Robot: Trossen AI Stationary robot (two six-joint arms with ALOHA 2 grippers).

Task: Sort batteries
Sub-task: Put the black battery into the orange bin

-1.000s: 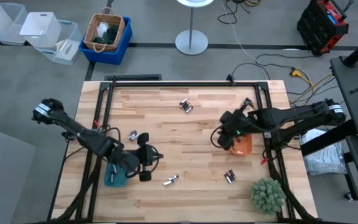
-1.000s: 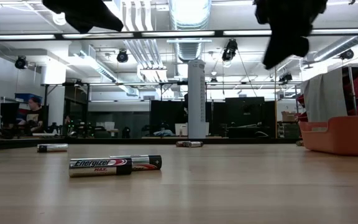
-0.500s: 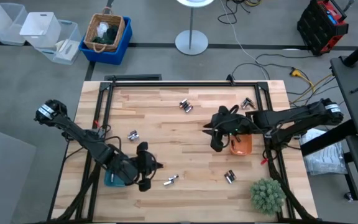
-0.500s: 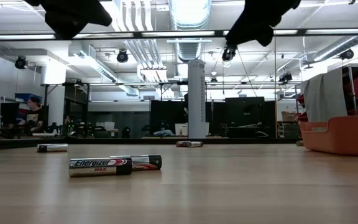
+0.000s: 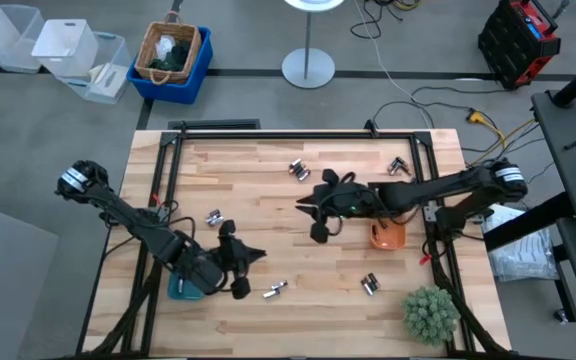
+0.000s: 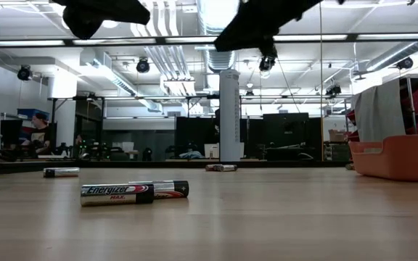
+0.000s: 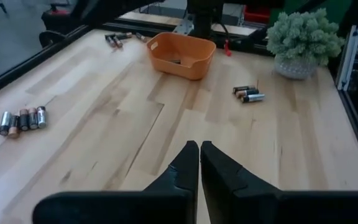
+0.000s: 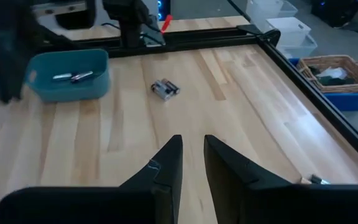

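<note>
Batteries lie in small clusters on the wooden table: one at the far middle [image 5: 300, 170], one at the far right [image 5: 398, 165], one at the left [image 5: 214, 216], and two toward the near edge [image 5: 274, 290] [image 5: 370, 284]. A few more lie in the teal tray [image 8: 67, 78]. My left gripper [image 5: 240, 262] hovers shut beside the teal tray [image 5: 176, 287], touching nothing. My right gripper [image 5: 313, 215] hangs open above bare wood at the table's middle, left of the orange tray [image 5: 388, 235]. Both grippers are well above the tabletop in the low view.
A small potted plant [image 5: 428, 312] stands at the near right corner. Black frame rails [image 5: 298, 132] run along the far edge and both sides. Bare wood lies between the two trays. In the low view a pair of batteries [image 6: 133, 191] lies nearest the front.
My right gripper has swung from above the orange tray toward the table's left, out over the middle. My left gripper has shifted slightly toward the near edge. No battery has moved.
</note>
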